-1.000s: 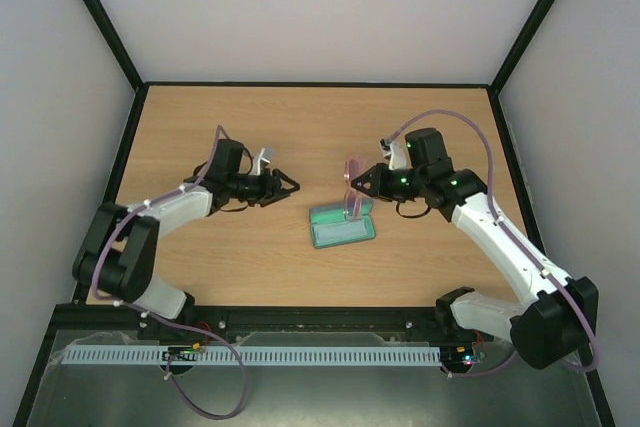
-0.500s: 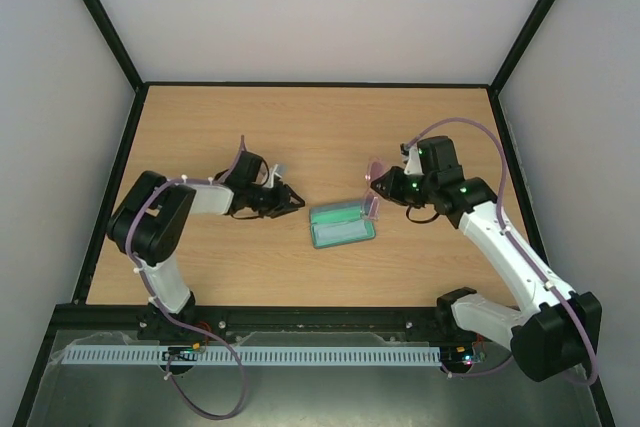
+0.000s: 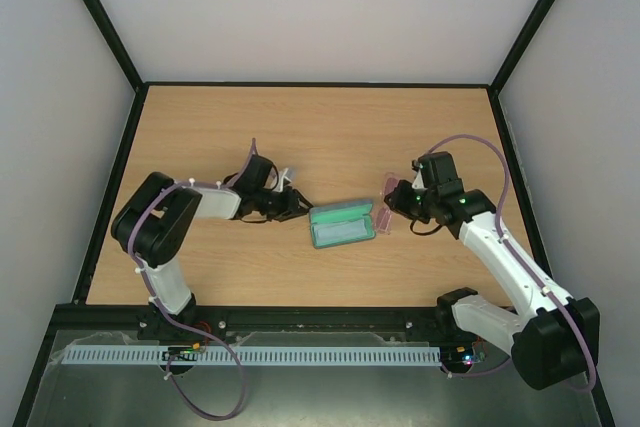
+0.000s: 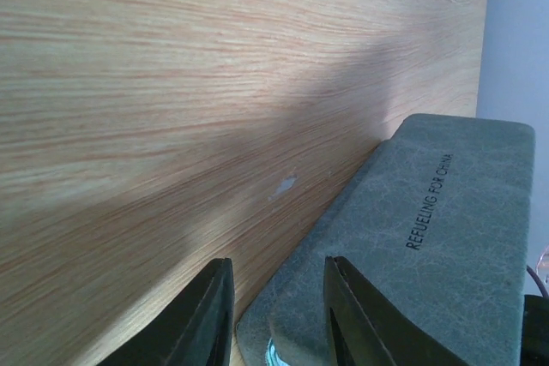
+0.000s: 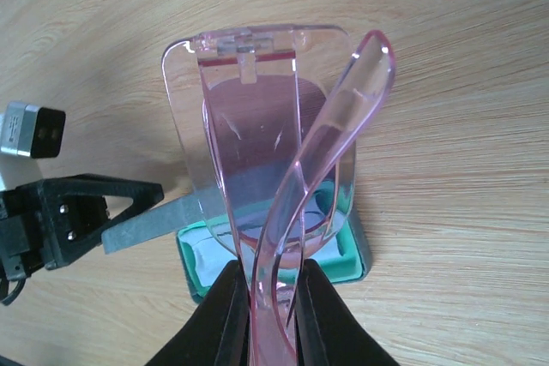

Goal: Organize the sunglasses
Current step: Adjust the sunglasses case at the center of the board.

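The sunglasses point(image 5: 257, 126), pink and translucent, stand upright in my right gripper point(image 5: 273, 276), which is shut on their folded frame. They hang just above the right end of the open grey case point(image 5: 356, 255), whose green lining shows below the lens. In the top view the sunglasses point(image 3: 382, 215) meet the case point(image 3: 342, 224) at its right end, with the right gripper point(image 3: 396, 203) behind them. My left gripper point(image 3: 299, 206) is at the case's left end. In the left wrist view its jaws point(image 4: 278, 265) are open around the corner of the case point(image 4: 446, 229).
The wooden table point(image 3: 300, 127) is fenced by a black frame and pale walls. The left arm's black fingers point(image 5: 111, 199) reach in beside the case's grey lid in the right wrist view. A purple cable loops over each arm.
The right gripper carried the sunglasses right and down to the case's right end. The left gripper slid right to the case's left end and its jaws narrowed at the corner.
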